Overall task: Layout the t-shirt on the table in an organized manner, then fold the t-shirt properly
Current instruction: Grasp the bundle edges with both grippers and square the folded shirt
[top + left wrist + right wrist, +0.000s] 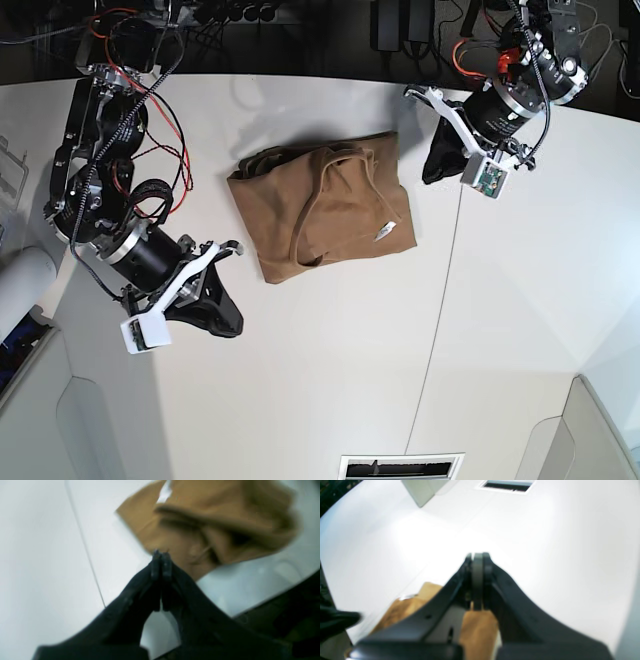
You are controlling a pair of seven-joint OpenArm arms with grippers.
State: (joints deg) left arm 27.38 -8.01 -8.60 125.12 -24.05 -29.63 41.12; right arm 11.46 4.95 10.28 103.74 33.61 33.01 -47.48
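One t-shirt (rumpled) near table's far edge; two grippers, left and right, both clenched empty; near half bare.

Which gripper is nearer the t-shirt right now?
Roughly even; the left gripper looks slightly nearer, shut, just off the far right corner of the t-shirt. The right gripper, also shut, sits off its near left corner.
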